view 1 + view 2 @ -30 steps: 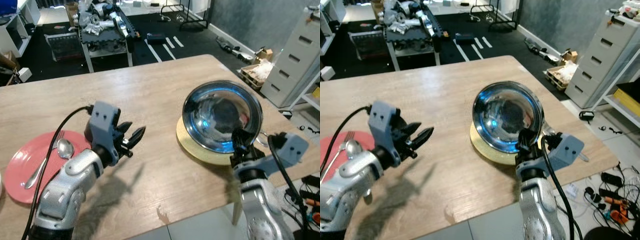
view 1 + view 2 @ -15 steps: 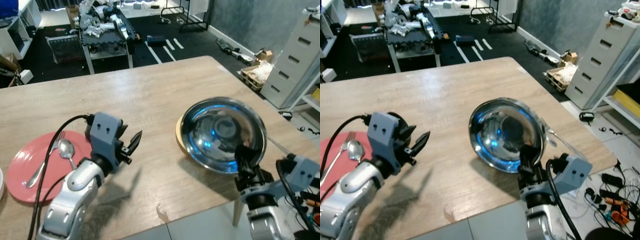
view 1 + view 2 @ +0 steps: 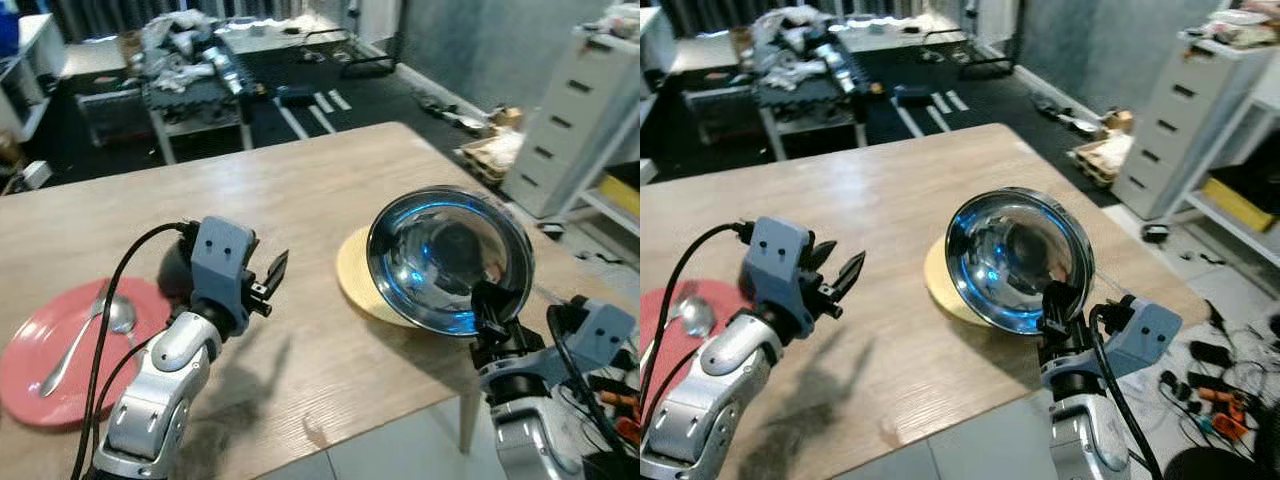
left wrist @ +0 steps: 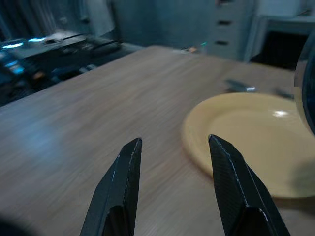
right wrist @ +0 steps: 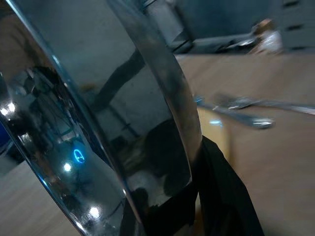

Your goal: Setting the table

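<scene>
One place looks set: the red plate (image 3: 60, 365) with fork and spoon (image 3: 115, 316) at the desk's (image 3: 300, 200) near left edge. The right hand (image 3: 492, 312) pinches the steel bowl's (image 3: 445, 255) rim, tilted over the yellow plate (image 3: 355, 285) near the right edge, not yet set down; the left hand (image 3: 272, 280) hovers wide and empty

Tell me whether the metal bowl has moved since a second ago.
Yes. The metal bowl, gripped by the right tool, has shifted a little, still over the yellow plate.

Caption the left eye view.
Right gripper holds tilted steel bowl above yellow plate; open left gripper hovers.
</scene>
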